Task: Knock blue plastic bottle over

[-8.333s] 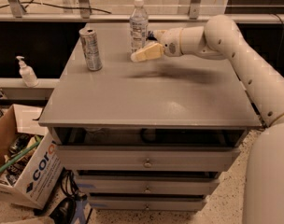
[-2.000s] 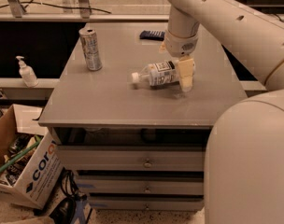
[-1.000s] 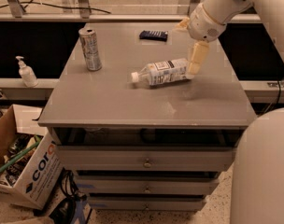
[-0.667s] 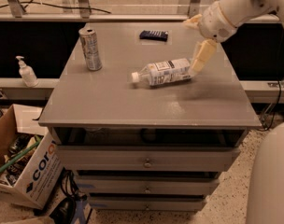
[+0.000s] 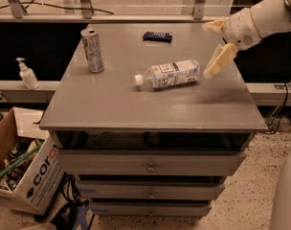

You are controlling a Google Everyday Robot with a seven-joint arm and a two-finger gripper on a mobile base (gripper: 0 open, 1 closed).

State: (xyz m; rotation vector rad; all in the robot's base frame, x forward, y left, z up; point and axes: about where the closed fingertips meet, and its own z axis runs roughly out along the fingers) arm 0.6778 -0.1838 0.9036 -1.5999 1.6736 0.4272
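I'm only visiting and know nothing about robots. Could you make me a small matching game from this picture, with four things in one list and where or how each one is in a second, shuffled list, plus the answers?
Things:
1. blue plastic bottle
2. silver can
3. white pump bottle
4. gripper

Places and states:
A. standing upright at the back left of the table
B. open, in the air over the table's right side
C. lying on its side mid-table, cap pointing left
D. off the table, on the ledge to its left

Pairs: 1-C, 2-A, 3-D, 4-B.
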